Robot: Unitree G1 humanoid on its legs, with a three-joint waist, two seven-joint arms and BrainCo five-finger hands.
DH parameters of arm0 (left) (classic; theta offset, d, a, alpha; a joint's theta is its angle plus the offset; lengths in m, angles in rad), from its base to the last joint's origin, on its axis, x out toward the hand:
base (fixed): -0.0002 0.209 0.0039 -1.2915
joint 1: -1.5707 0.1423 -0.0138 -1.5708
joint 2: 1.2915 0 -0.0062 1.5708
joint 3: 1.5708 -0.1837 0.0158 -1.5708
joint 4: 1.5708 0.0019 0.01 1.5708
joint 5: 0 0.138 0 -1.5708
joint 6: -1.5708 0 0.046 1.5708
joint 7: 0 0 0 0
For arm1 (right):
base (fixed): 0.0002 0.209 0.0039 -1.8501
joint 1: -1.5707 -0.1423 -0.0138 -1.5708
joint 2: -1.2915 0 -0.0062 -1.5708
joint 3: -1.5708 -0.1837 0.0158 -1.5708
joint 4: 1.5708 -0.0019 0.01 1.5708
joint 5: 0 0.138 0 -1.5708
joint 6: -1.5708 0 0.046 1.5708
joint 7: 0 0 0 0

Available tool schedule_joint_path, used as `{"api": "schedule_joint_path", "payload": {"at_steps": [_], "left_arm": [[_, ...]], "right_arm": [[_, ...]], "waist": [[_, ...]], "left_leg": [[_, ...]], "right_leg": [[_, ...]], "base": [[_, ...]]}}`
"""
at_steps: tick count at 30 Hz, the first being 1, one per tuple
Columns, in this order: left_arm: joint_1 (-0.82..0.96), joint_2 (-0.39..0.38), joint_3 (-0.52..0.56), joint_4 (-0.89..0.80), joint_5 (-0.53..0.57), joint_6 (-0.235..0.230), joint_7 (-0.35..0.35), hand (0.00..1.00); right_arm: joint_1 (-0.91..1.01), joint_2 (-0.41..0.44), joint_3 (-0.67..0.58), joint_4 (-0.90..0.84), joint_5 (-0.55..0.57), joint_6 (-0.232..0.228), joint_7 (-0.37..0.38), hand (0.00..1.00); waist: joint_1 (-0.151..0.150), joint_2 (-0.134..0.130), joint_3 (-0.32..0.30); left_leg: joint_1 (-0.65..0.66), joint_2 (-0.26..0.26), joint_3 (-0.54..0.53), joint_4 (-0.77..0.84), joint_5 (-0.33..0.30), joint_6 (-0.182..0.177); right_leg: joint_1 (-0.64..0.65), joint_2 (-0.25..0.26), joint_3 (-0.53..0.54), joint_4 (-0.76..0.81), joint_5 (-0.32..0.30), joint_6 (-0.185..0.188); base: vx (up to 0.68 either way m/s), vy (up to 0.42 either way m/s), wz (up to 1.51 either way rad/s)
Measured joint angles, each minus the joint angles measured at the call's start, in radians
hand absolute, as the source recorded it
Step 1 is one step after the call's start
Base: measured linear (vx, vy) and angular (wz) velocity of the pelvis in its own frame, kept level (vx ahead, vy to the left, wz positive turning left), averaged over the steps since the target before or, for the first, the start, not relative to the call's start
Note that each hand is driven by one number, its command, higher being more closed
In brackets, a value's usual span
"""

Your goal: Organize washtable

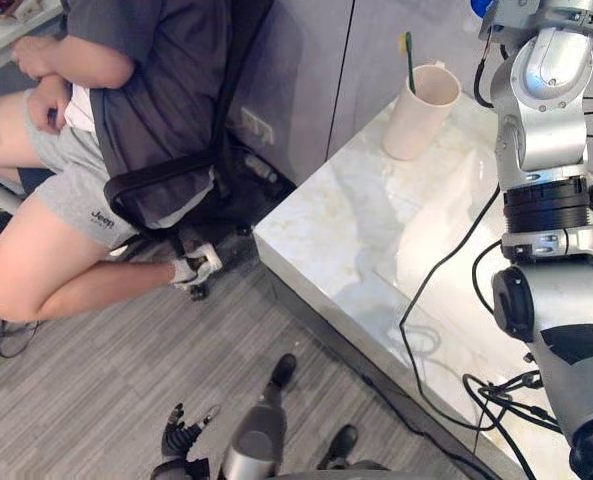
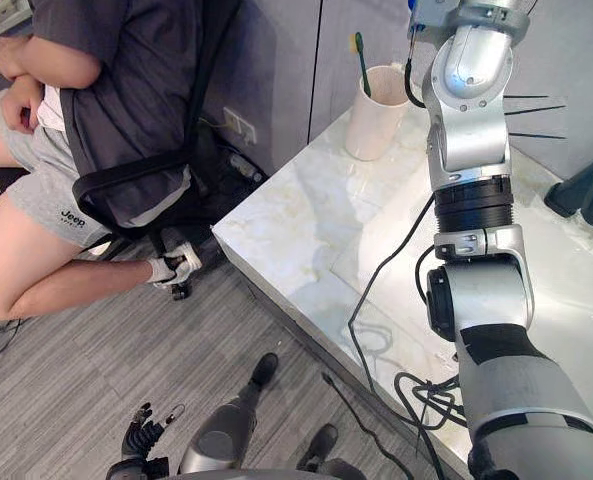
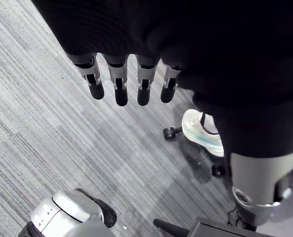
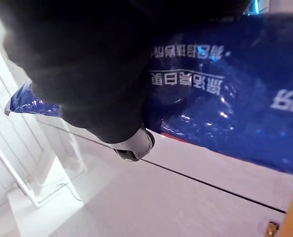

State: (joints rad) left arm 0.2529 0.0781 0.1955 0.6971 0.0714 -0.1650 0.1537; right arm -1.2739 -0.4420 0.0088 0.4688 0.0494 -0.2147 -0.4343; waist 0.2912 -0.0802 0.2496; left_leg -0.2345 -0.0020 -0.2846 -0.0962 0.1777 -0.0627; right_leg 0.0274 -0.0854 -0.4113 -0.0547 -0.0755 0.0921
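Marble counter [image 1: 376, 235] bears a cup [image 1: 419, 115]; right wrist view shows blue packet [image 4: 225, 98].

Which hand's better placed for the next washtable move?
Right. The right arm reaches across the table, and the right hand holds the blue pack. The left hand hangs open, low over the floor, off the table's edge.
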Motion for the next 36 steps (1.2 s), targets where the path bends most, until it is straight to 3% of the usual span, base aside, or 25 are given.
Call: {"api": "schedule_joint_path", "payload": {"at_steps": [12, 20, 21, 36], "left_arm": [[-0.001, 0.01, -0.015, -0.002, -0.019, -0.002, 0.003, 0.0], [-0.018, 0.012, -0.042, -0.002, -0.021, -0.01, 0.004, 0.0], [-0.019, 0.012, -0.05, -0.003, -0.021, -0.011, 0.004, 0.0], [-0.019, 0.007, -0.078, -0.002, -0.021, -0.013, 0.023, 0.0]], "right_arm": [[-0.006, 0.0, 0.006, 0.111, -0.012, 0.029, -0.002, 1.0], [-0.006, 0.0, 0.037, 0.135, -0.011, 0.029, 0.001, 1.0], [-0.004, 0.003, 0.037, 0.143, -0.01, 0.029, 0.001, 0.0], [0.101, 0.044, 0.038, 0.125, -0.003, 0.029, 0.005, 0.0]], "waist": [[0.004, 0.009, 0.047], [0.009, 0.029, 0.079], [0.011, 0.03, 0.081], [0.016, 0.03, 0.082]], "left_leg": [[-0.014, 0.002, -0.001, 0.0, 0.0, 0.0], [-0.017, 0.001, -0.005, 0.0, 0.0, 0.0], [-0.017, 0.001, -0.005, 0.0, 0.0, 0.0], [0.005, 0.001, -0.014, 0.001, 0.0, -0.001]], "right_leg": [[-0.015, 0.002, 0.0, -0.001, 0.0, 0.0], [-0.016, 0.002, -0.004, -0.001, -0.003, 0.0], [-0.016, 0.002, -0.004, -0.001, -0.003, 0.0], [-0.011, -0.003, -0.021, 0.035, -0.026, -0.003]], "base": [[0.0, 0.0, 0.0], [0.0, 0.004, 0.0], [0.0, 0.0, 0.0], [-0.01, 0.013, 0.02]]}}
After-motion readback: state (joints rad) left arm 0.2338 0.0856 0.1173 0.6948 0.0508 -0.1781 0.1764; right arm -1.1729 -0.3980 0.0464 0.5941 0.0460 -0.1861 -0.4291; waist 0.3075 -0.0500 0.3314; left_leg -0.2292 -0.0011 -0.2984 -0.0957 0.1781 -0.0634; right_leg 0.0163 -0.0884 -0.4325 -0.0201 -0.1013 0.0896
